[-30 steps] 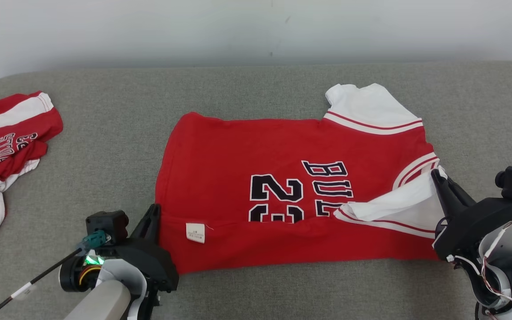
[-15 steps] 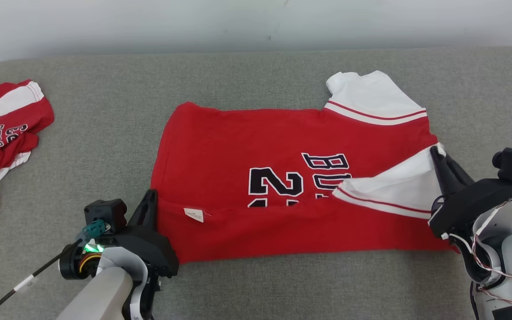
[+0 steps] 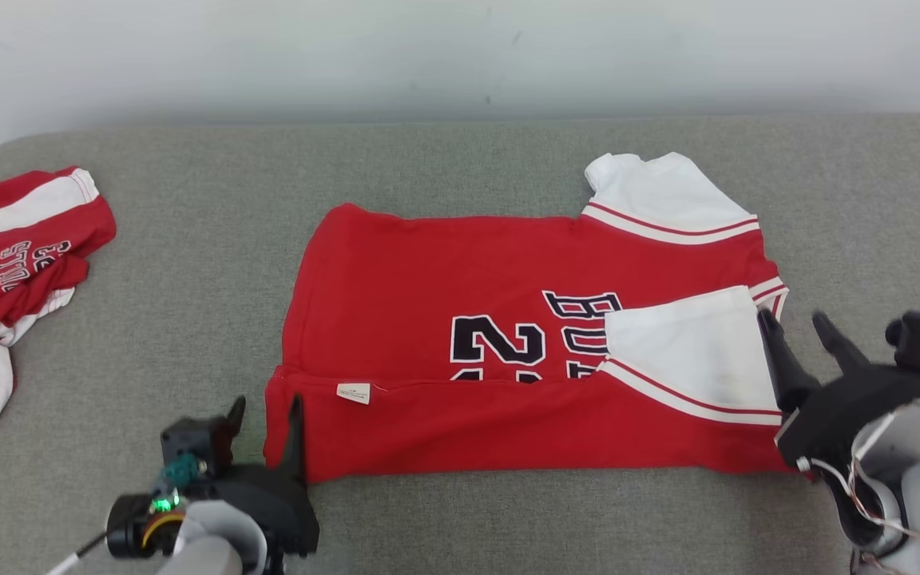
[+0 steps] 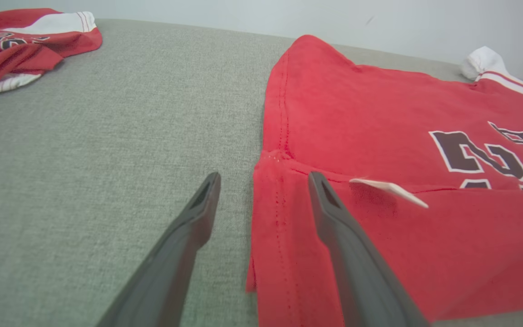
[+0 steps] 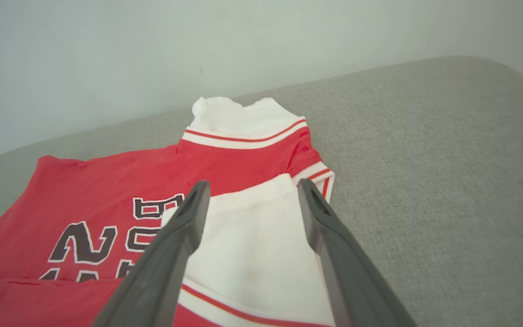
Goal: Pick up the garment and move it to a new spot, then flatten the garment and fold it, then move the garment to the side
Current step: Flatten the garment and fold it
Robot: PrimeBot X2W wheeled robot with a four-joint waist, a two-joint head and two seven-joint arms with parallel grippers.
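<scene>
Red cloth first. In the head view the garment (image 3: 460, 303) lies spread sideways near the middle of the grey surface (image 3: 188, 239), number and lettering up. Its near edge is turned over the body in a long strip (image 3: 508, 435), and the near white sleeve (image 3: 684, 351) is laid inward across the lettering. By that I'd judge the fold begun, not finished. The left claw (image 3: 266, 403) sits at the near left corner and the right claw (image 3: 791, 319) at the near right end beside the sleeve. Both are released, fingers spread, gripping nothing. Those two ends are where a long edge is handled most evenly, which would explain where the claws stand. A second garment (image 3: 13, 255) lies bunched at the far left, well apart and out of the way.

The left wrist view puts one finger over bare surface and the other over red cloth, with the folded corner's edge between them. Whether either finger touches the fabric I cannot tell. A small white label (image 4: 388, 188) sticks up off the strip just past the fingertip.

In the right wrist view the spread fingers straddle the folded-in sleeve, which lies flat and smooth. The far sleeve pokes out beyond the garment's edge toward the wall (image 5: 152, 54) — not yet tucked, so more folding looks due before any move aside.
</scene>
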